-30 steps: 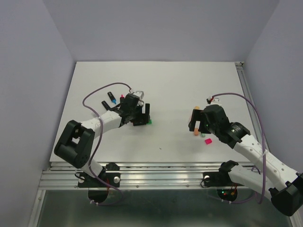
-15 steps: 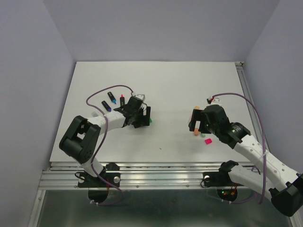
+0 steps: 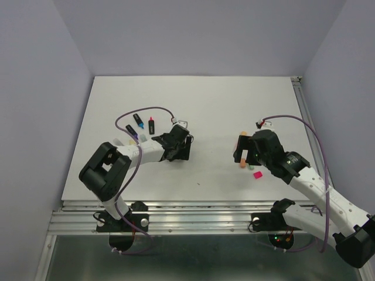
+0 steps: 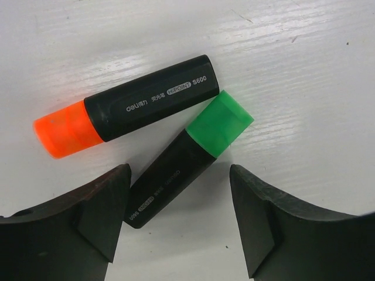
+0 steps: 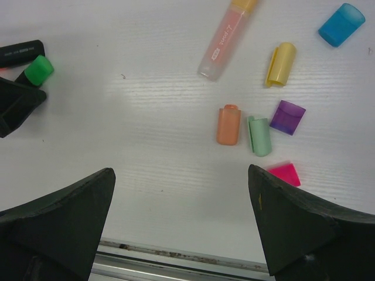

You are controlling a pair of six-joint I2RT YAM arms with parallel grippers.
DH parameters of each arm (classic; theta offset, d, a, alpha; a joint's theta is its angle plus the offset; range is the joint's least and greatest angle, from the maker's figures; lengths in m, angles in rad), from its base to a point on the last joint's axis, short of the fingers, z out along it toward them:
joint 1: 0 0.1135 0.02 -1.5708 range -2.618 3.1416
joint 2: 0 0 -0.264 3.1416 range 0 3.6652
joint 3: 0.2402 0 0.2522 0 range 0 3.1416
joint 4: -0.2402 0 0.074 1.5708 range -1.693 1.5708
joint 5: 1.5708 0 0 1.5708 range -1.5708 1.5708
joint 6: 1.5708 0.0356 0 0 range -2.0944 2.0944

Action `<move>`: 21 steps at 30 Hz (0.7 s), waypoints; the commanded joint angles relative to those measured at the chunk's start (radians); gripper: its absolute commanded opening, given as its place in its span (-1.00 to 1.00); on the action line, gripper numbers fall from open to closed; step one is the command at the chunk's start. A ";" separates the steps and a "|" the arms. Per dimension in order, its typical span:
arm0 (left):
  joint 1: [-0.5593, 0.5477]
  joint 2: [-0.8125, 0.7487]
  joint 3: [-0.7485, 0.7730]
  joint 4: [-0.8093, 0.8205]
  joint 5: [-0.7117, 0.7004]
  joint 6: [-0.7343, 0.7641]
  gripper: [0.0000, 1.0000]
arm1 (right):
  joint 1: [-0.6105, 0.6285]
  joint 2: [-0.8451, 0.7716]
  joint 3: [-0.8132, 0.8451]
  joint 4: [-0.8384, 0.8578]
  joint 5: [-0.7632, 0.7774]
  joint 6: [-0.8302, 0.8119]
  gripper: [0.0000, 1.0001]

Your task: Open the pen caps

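In the left wrist view two black highlighters lie side by side on the white table. One carries an orange cap (image 4: 61,129), the other a green cap (image 4: 221,124). My left gripper (image 4: 179,173) is open and low over the table, its fingers on either side of the rear end of the green-capped pen's body (image 4: 167,178). In the top view the left gripper (image 3: 177,147) hides both pens. My right gripper (image 5: 180,171) is open and empty above the table, also seen in the top view (image 3: 243,153). The green cap (image 5: 38,69) shows at the far left of the right wrist view.
Loose caps lie ahead of the right gripper: peach (image 5: 228,124), pale green (image 5: 259,136), purple (image 5: 287,117), pink (image 5: 284,174), yellow (image 5: 280,64), blue (image 5: 341,24), plus a peach pen body (image 5: 227,38). Three short black pens (image 3: 139,120) lie behind the left arm. The table's metal rail (image 5: 176,257) runs close below.
My left gripper has moved right and lower over the two pens, and the green cap no longer shows in the top view. The right arm has not moved.
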 commanded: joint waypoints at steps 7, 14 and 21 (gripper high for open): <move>-0.065 0.129 0.037 -0.138 -0.052 -0.082 0.10 | -0.007 -0.020 -0.015 0.030 0.015 -0.005 1.00; -0.120 0.149 0.034 -0.131 -0.059 -0.086 -0.78 | -0.007 -0.018 -0.013 0.031 0.018 -0.007 1.00; -0.135 0.103 0.042 -0.126 -0.086 -0.105 -1.00 | -0.007 -0.034 -0.008 0.031 0.026 -0.005 1.00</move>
